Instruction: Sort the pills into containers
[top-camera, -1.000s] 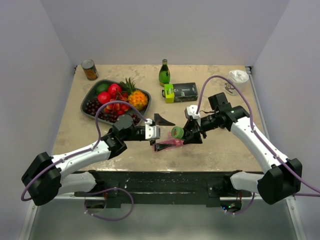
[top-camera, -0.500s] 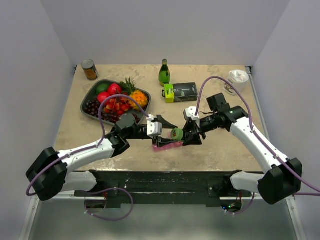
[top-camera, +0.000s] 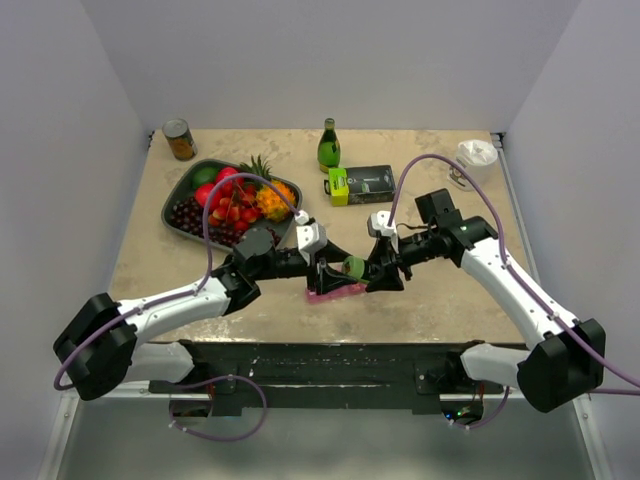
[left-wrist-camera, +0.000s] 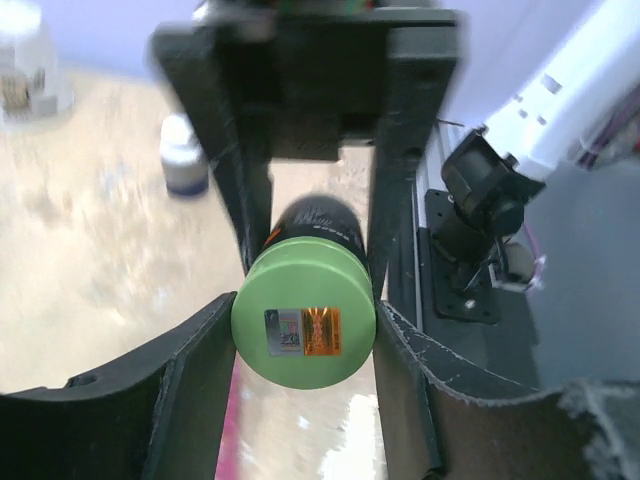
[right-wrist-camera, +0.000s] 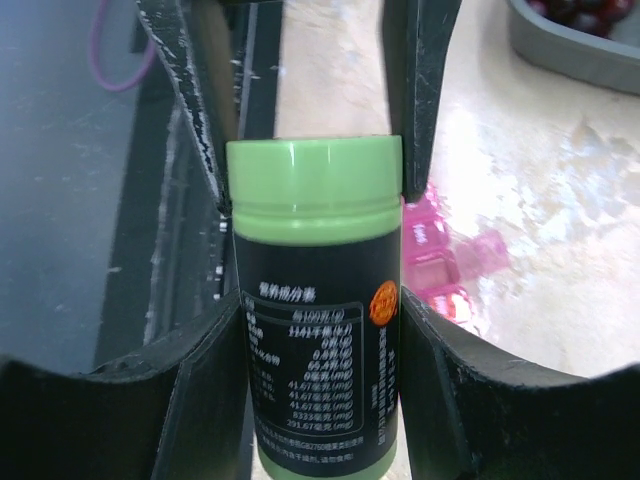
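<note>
A small green bottle (top-camera: 353, 266) with a black label (right-wrist-camera: 320, 330) hangs level above the table, my right gripper (top-camera: 375, 270) shut on its body. My left gripper (top-camera: 335, 268) reaches in from the left, its fingers pressed against both sides of the bottle's green cap (left-wrist-camera: 303, 322). In the right wrist view those left fingers (right-wrist-camera: 418, 110) flank the cap. The containers, a translucent pink pill organiser (top-camera: 330, 292), lie on the table just below the bottle; several pink compartments (right-wrist-camera: 440, 265) show. No pills are in view.
A grey fruit tray (top-camera: 180, 215) sits at the back left, with a can (top-camera: 180, 139) behind it. A green glass bottle (top-camera: 329, 147) and a black-and-green box (top-camera: 362, 184) stand at the back middle. A small dark bottle with a white cap (left-wrist-camera: 184, 155) is at the far right.
My left gripper turned at the bottle's cap, and its fingers closed in on it. The right gripper held the bottle nearly still.
</note>
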